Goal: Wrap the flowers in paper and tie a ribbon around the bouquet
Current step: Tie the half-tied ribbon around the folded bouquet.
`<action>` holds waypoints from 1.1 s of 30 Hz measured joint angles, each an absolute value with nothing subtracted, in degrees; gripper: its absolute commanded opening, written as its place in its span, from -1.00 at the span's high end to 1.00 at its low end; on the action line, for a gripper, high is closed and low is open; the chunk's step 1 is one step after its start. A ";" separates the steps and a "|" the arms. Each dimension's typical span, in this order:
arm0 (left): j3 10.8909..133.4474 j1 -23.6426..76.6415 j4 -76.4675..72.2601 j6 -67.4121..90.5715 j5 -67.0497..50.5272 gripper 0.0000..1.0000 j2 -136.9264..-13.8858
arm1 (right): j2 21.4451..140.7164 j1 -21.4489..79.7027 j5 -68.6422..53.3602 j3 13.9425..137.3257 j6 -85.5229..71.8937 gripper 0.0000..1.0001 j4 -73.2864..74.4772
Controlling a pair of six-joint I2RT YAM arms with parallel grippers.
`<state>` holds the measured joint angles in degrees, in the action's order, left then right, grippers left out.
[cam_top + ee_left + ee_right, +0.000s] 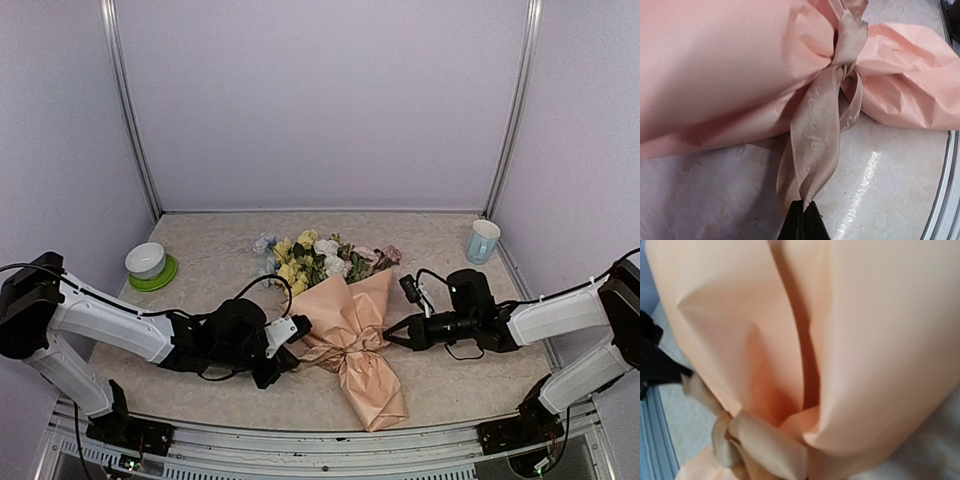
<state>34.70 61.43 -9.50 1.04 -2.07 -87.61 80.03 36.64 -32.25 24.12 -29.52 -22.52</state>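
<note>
The bouquet [345, 330] lies in the middle of the table, a cone of peach-pink paper [375, 390] with its tail toward the front edge. Pastel flowers [310, 258] spill from its far end. A tan ribbon [350, 350] is knotted round its waist. My left gripper [303, 323] sits just left of that waist, shut on a ribbon [820, 125] tail that runs taut from the knot into the left gripper [802, 204]. Paper [715, 65] fills that view's top. My right gripper [389, 335] points at the waist from the right and looks shut. Its fingers are hidden in its own view behind paper [865, 340] and ribbon [765, 440].
A white bowl on a green saucer [148, 264] stands at the back left. A pale cup [483, 240] stands at the back right. The table's metal front rail [946, 200] runs close to the bouquet's tail. Purple walls close in on three sides.
</note>
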 measured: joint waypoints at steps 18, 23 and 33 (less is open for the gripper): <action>64.75 55.90 -9.85 -8.69 -0.51 1.00 -103.88 | 71.31 51.27 -33.61 26.68 -31.33 1.00 -9.61; 69.23 53.80 -8.25 -9.26 -0.05 1.00 -111.02 | 71.33 56.38 -32.16 22.79 -36.40 1.00 -11.11; 69.84 50.83 -7.14 -9.30 -0.10 1.00 -114.02 | 71.44 60.93 -29.63 17.58 -45.17 1.00 -16.73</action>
<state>69.84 50.83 -7.14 -9.30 -0.10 -114.02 71.44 60.93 -29.63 17.58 -45.17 -16.73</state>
